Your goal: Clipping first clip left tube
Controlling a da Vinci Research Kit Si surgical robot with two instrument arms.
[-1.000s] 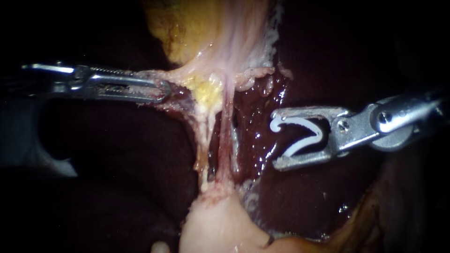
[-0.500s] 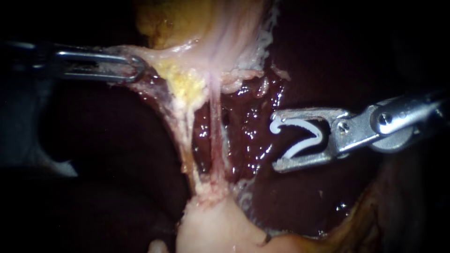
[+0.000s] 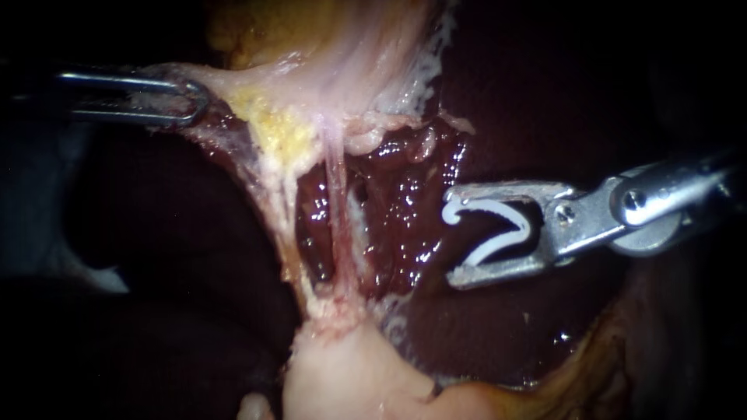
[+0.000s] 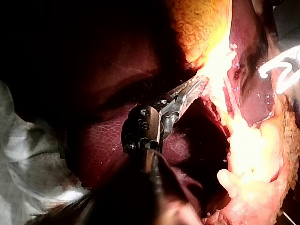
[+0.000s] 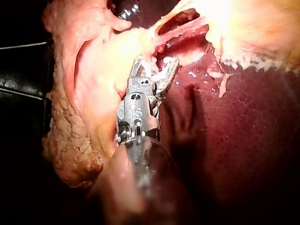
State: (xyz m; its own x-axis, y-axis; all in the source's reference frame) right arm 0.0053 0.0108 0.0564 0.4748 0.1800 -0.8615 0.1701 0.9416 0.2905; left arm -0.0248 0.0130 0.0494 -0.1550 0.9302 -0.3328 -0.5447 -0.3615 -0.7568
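Left instrument (image 3: pixel 191 101): jaws clamped on the pale tissue edge beside the yellow fat (image 3: pixel 280 132), pulling it up & away — both strands below look taut.
Right instrument (image 3: pixel 451 235): jaws wide apart, gripping no tissue. The white clip (image 3: pixel 486 204) sits open btwn them, mouth facing the tubes.
Left tube (image 3: pixel 274 204): the paler, fat-coated strand on the left instrument's side. A dark window separates it from the thin pink right tube (image 3: pixel 336 198).
Clip vs. target: well apart, w/ the right tube lying btwn clip & left tube.
Liver (image 3: pixel 405 210): wet dark-red bed behind the tubes & under the clip.
Step in hand: approach, I'd say — the clip isn't on anything yet.
Doing it well: traction from the left instrument should hold steady so the window stays open. Bring the clip across approx. perpendicular to the left tube. One clip arm should go thru the window so only that tube sits in the mouth. The far tip should show clear beyond the tube before closing.
Risk: the right tube or fat could get caught in the mouth. A jaw tip could also scrape the liver on the way in.
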